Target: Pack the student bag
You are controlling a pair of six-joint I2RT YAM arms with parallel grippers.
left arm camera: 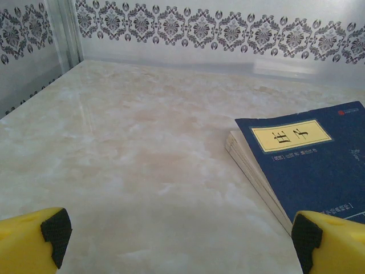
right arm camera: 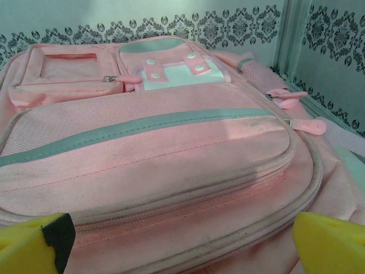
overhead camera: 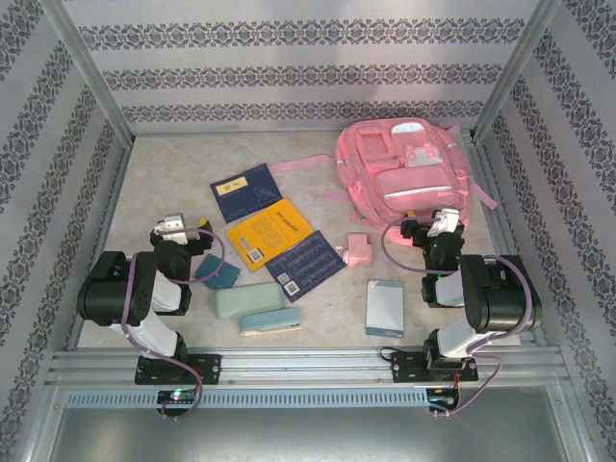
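The student bag is a large pink backpack lying flat at the back right of the table, front pockets up, with a pale strip across the lower pocket. In the right wrist view the bag lies just ahead, and its front zippers look closed. My right gripper hangs just in front of the bag's near edge, and its jaws are open with nothing in them. My left gripper hovers over bare table at the left, open and empty, with a dark blue book to its right.
Loose items lie mid-table: a dark blue book, a yellow book, a blue booklet, a small pink item, a teal object, a pale green case, a teal-and-cream case and a grey notebook. Patterned walls enclose the table.
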